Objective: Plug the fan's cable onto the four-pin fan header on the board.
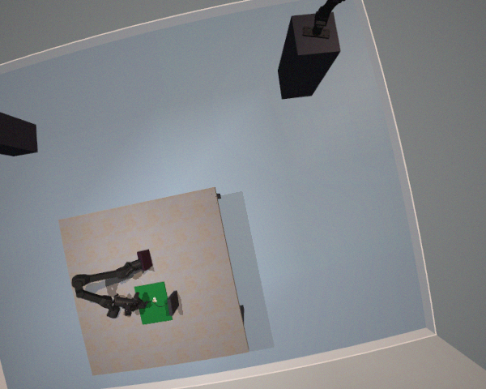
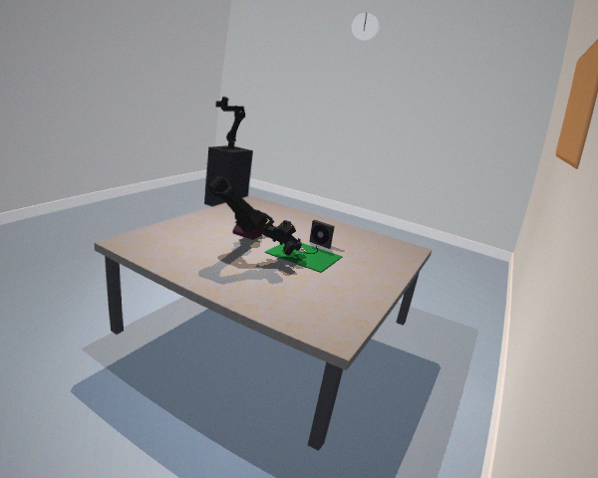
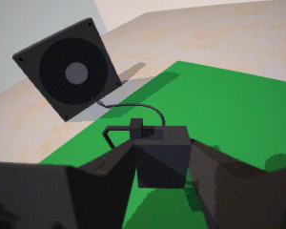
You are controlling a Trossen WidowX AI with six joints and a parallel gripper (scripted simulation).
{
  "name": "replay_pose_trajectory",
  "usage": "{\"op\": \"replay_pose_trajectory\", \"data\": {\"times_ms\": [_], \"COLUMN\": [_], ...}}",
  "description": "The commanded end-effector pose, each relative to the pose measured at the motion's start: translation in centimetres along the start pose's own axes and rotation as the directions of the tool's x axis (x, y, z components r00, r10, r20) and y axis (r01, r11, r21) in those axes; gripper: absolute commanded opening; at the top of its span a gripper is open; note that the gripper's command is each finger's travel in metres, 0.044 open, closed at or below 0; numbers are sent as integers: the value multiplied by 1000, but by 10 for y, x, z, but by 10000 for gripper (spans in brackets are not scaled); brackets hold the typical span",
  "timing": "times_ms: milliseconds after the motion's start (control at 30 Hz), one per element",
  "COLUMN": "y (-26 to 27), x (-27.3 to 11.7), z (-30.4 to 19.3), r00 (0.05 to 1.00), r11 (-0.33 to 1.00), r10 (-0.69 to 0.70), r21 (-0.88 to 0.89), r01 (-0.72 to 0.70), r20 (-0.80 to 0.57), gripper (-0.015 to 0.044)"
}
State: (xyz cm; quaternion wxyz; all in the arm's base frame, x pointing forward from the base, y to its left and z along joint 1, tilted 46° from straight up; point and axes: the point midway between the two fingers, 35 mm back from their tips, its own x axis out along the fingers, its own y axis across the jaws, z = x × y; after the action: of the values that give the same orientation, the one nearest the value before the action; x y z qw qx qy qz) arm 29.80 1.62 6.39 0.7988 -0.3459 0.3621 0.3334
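My gripper (image 1: 146, 304) (image 2: 295, 250) (image 3: 161, 145) is shut on the fan plug (image 3: 162, 157), a dark block between the fingertips in the wrist view. It is low over the near part of the green board (image 1: 155, 317) (image 2: 322, 263) (image 3: 229, 100), with the arm slanting down. The pale header (image 1: 154, 299) (image 2: 303, 250) stands on the board just beyond the fingertips. It is hidden in the wrist view. I cannot tell whether the plug touches the board. The thin black cable (image 3: 133, 104) loops from the plug to the fan (image 1: 173, 302) (image 2: 321, 234) (image 3: 76, 72).
The fan stands upright at the board's far edge. The arm's dark red base block (image 1: 144, 259) (image 2: 246, 232) sits on the table (image 1: 185, 217) (image 2: 185, 257) beside the board. A dark pedestal (image 1: 308, 66) (image 2: 228, 172) with another arm stands off the table.
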Motion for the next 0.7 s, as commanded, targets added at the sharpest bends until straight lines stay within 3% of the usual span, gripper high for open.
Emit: {"op": "replay_pose_trajectory", "data": {"times_ms": [0,667], "y": [-1,-3], "x": [-4,-27], "z": [0,3], "r00": [998,946], "r11": [999,960], "r10": [-23,-142], "r21": [-31,-192], "r01": [25,203], "r20": [53,290], "gripper": [0,0]}}
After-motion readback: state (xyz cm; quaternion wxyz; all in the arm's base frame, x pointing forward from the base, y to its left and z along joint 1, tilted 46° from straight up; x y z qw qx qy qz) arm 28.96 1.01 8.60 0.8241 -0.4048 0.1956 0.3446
